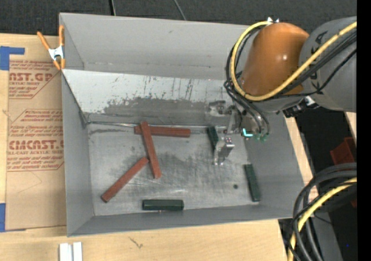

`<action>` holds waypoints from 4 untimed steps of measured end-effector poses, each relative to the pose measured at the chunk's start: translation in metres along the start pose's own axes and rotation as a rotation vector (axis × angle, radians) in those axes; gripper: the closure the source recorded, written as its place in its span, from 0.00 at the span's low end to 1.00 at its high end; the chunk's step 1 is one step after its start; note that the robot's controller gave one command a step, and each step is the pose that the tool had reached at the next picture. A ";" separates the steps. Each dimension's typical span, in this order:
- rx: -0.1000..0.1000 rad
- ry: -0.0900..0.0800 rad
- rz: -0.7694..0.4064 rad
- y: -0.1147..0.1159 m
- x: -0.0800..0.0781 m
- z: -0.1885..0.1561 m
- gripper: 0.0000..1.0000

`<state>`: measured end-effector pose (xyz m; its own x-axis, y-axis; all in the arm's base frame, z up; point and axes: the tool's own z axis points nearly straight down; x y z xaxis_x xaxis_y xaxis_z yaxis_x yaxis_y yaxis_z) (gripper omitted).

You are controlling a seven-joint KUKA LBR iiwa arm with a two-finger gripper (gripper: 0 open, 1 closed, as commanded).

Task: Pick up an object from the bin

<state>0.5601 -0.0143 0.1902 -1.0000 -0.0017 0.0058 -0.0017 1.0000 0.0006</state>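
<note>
Grey metal bin (145,39), floor scuffed and scratched. The arm comes in from the right, with its orange cover (272,60) and looped yellow-and-black cables (234,77) over the bin's right rear part.

The gripper (222,151) hangs low over the floor, right of centre. Whether it is spread or clamped cannot be made out, as the metal parts blur into the grey floor. Nothing can be seen in its grasp.

The nearest thing is a short dark green bar (212,135), just beside the gripper's left side and lying roughly front to back. Its right edge is partly covered by the wrist hardware, so contact cannot be judged.

Other things around:
- Long dark green bar (251,182) to the front right of the gripper, apart from it and close to the right wall.
- Another dark green bar (163,205) lying crosswise near the front wall, well apart.
- Three red-brown sticks to the left. One is crosswise (168,131), one is upright in the view (152,152) and meets the first at its left end, and one is slanted (124,180) with its upper end near the second.

The floor directly round the gripper carries no other loose pieces. The bin's right rear corner is hidden by the arm.
</note>
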 end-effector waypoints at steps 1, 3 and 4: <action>0.000 -0.007 0.000 0.000 -0.002 -0.004 0.00; -0.001 -0.013 -0.043 0.058 -0.022 0.090 0.00; 0.001 -0.001 -0.035 0.095 -0.023 0.060 0.00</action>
<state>0.5821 0.0804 0.1304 -0.9993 -0.0366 0.0050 -0.0366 0.9993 0.0002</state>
